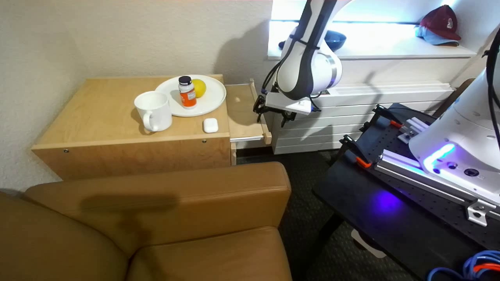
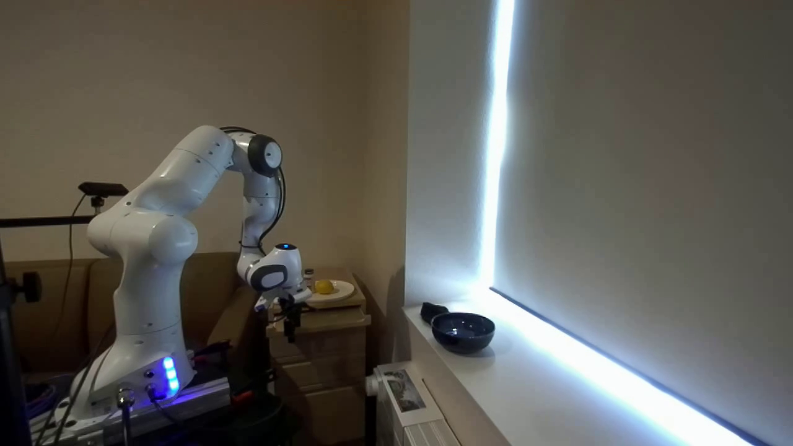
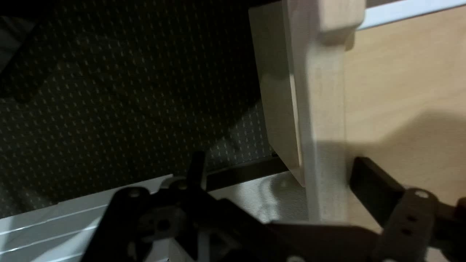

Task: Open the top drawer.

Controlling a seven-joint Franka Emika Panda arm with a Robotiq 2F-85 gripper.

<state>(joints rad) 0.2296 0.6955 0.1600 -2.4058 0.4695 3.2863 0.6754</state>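
Off to one side of the pincer (image 1: 270, 121), well apart, sits the couch (image 1: 168, 199). Nearer the pincer stands the cabinet (image 1: 136, 160), and from it the top drawer (image 1: 246, 111) juts out right at the pincer, partway open. The pincer is spread wide and grips nothing: its inner finger (image 3: 375, 191) hangs over the drawer's inside, its outer finger (image 3: 196, 169) beyond the drawer's front (image 3: 326, 116), which runs between them.

The pulling step seems in hand and still at an early stage. If more travel is wanted, the next move calls for hooking the inner finger behind the front and drawing away from the cabinet; if not, for lifting clear.

I cannot tell whether the inner finger touches the front. In the wrist view the outer finger blurs into shadow and the pincer's base is cut off; the drawer's rear is hidden inside the cabinet.
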